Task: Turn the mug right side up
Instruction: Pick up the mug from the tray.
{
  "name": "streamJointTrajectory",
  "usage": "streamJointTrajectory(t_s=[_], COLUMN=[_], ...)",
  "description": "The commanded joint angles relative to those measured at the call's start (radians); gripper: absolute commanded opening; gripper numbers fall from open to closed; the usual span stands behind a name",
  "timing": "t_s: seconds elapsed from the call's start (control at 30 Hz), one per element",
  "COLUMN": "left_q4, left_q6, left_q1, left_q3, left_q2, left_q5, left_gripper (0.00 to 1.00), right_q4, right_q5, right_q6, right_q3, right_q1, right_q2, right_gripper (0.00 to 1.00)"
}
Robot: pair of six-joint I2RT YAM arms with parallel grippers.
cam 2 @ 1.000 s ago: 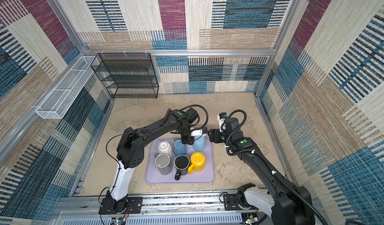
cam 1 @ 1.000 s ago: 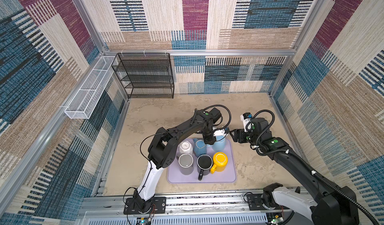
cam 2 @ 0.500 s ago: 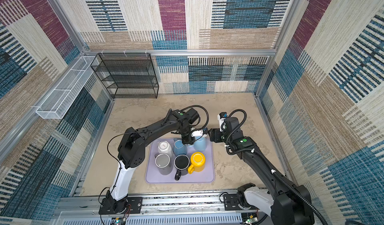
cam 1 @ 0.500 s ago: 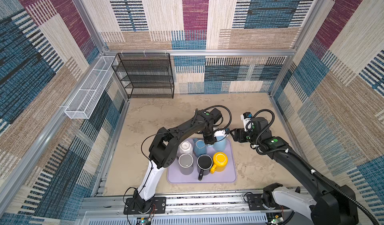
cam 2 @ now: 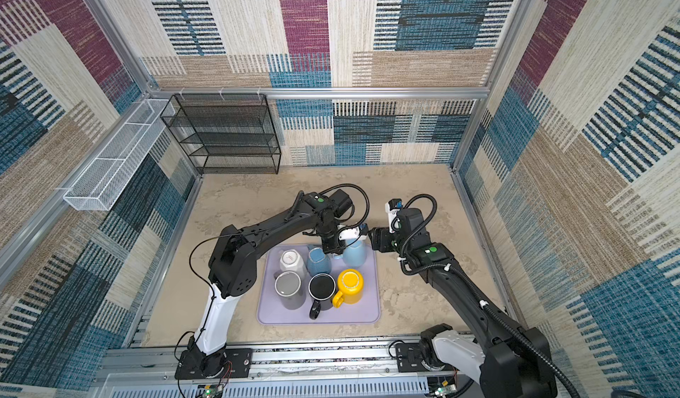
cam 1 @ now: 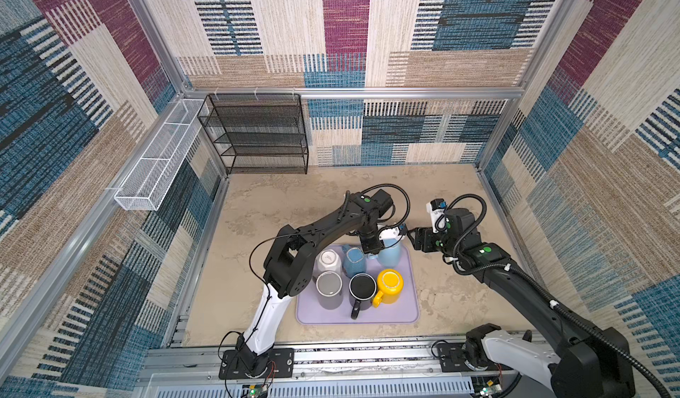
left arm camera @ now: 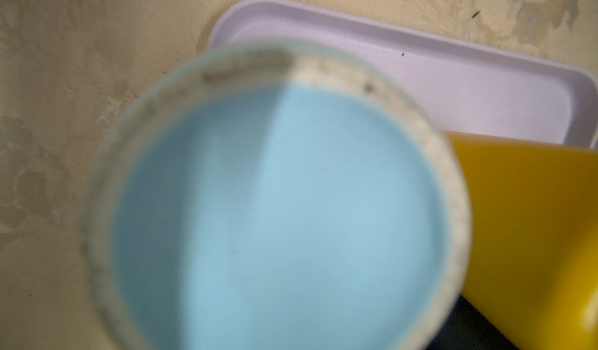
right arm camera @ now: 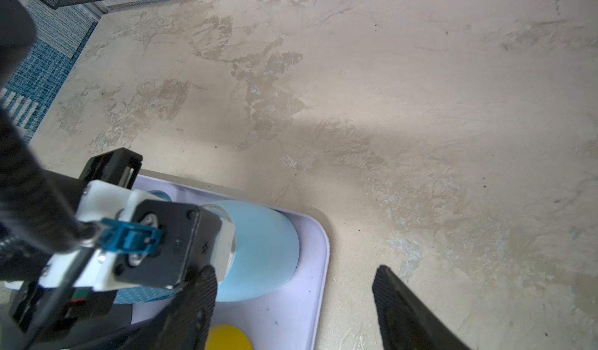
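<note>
top views, both: lavender tray (cam 1: 401,311) on a mottled beige tabletop (cam 1: 294,201), with six mugs on it in two rows.

- light blue mug (cam 1: 393,256): at the tray's far corner on the right arm's side, standing bottom up with its mouth toward the tray floor. in the left wrist view its blurred base (left arm camera: 278,222), ringed by a pale unglazed foot, fills most of the frame, with the tray rim behind it.
- textured blue mug (cam 1: 353,262): far row, middle of the tray, just beside the light blue mug.
- white faceted mug (cam 1: 328,262): far row, on the tray's left-arm side.
- grey mug (cam 1: 329,287): near row, on the tray's left-arm side.
- black mug (cam 1: 362,289): near row, middle, handle toward the tray's near edge.
- yellow mug (cam 1: 390,285): near row, on the tray's right-arm side, handle turned toward the black mug.
- left gripper (cam 1: 369,247): lowered at the tray's far edge, between the two blue mugs. its tips are hidden in every view, so whether it clamps anything cannot be told.
- right gripper (cam 1: 412,238): just off the tray's far right-arm corner, pointing at the light blue mug. its fingers (right arm camera: 200,300) are spread wide with nothing held, one over the tray and one over bare tabletop.
- black wire shelf rack (cam 1: 257,135) and white wire basket (cam 1: 158,164): well beyond the tray, at the far left-arm side.
</note>
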Motion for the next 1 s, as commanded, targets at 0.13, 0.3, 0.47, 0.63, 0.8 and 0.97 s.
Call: streamJointTrajectory(t_s=[0.13, 0.3, 0.47, 0.63, 0.8, 0.97], left_q4=[0.112, 0.204, 0.301, 0.38, 0.446, 0.491], left_q6=[-0.131, -0.186, -0.262, -0.337, -0.404, -0.452], left_q1=[0.016, 0.027, 0.061, 0.091, 0.116, 0.146], left_q3=[-0.064, -0.138, -0.204, -0.245, -0.28, -0.316], left_q2=[-0.085, -0.146, -0.208, -0.247, -0.279, -0.32], left_q5=[0.081, 0.09, 0.138, 0.173, 0.176, 0.208], left_gripper=[0.0, 0.0, 0.0, 0.0, 0.0, 0.0], right_q4=[0.101, 0.13, 0.194, 0.26, 0.343, 0.422], right_q5=[0.021, 0.026, -0.007, -0.053, -0.118, -0.169], right_q6=[0.032, 0.04, 0.044, 0.049, 0.043, 0.048], right_q3=[-0.039, -0.056, -0.086, -0.105, -0.123, -0.127], right_q1=[0.0, 0.0, 0.001, 0.0, 0.0, 0.001], right_q2=[-0.02, -0.027, -0.042, -0.044, -0.043, -0.019], right_gripper=[0.78, 0.77, 0.76, 0.77, 0.85, 0.89])
